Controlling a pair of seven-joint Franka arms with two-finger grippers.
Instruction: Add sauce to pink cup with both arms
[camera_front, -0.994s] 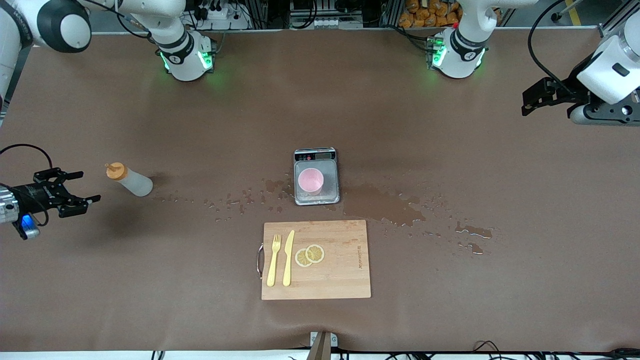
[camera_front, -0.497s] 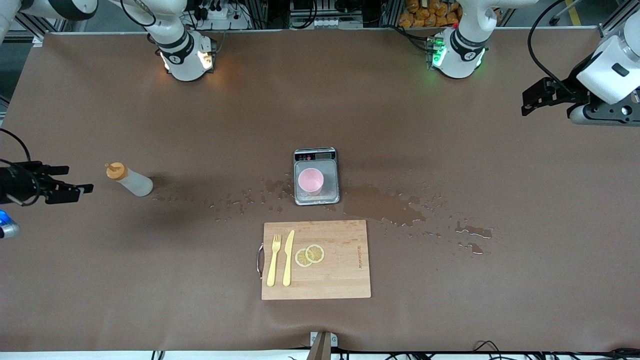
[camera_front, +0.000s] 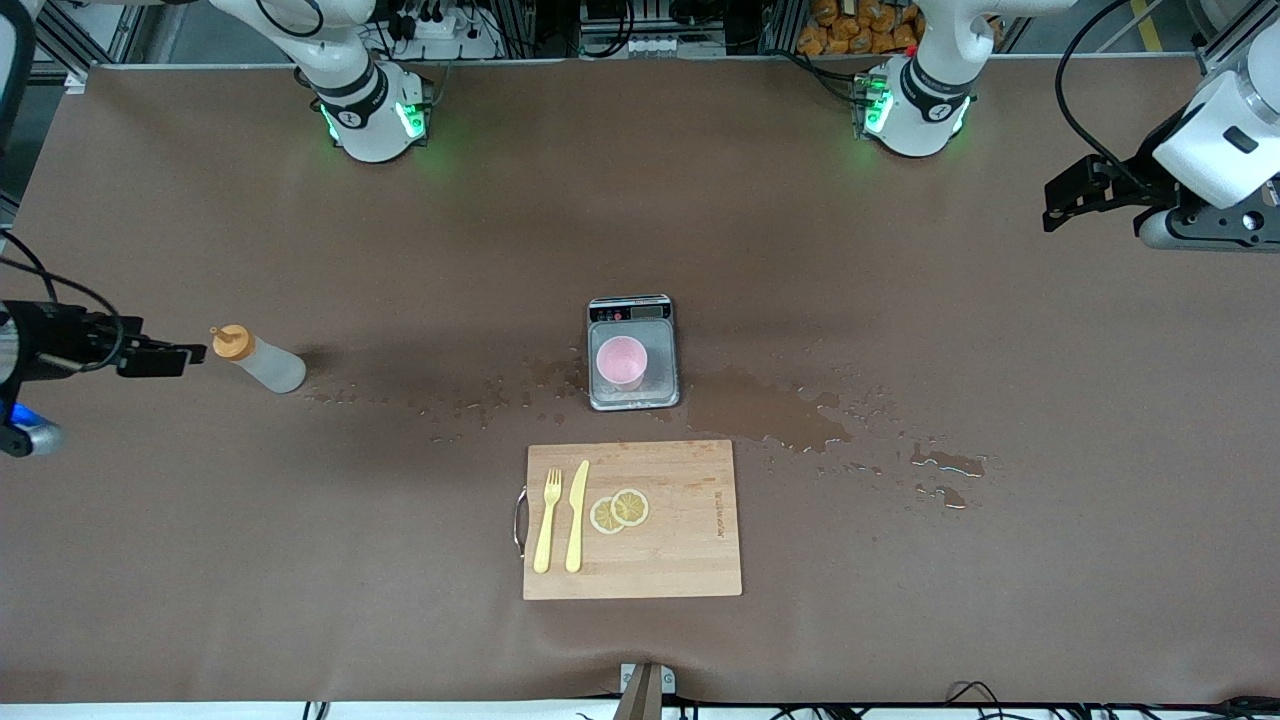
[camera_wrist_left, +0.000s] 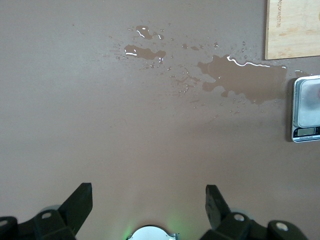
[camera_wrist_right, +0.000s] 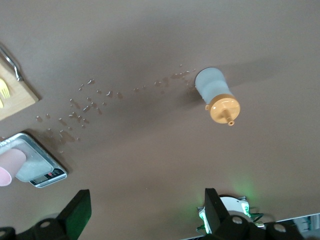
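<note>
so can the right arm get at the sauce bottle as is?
Probably yes. The right end effector is open, raised well above the sauce bottle at the right arm's end of the table. The bottle stands upright, and nothing lies between them.

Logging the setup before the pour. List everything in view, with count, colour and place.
sauce bottle: one, whitish with orange cap, standing toward the right arm's end of the table.
pink cup: one, pale pink, on the scale.
scale: one, grey, mid-table.
cutting board: one, light wood, nearer the front camera than the scale.
fork: one, yellow, on the board.
knife: one, yellow, beside the fork.
lemon slices: two, yellow, overlapping on the board.
spill: wet puddle and droplets beside the scale.
right hand: black, open, well above the bottle's cap.
left hand: black, open, waiting over its end.
</note>
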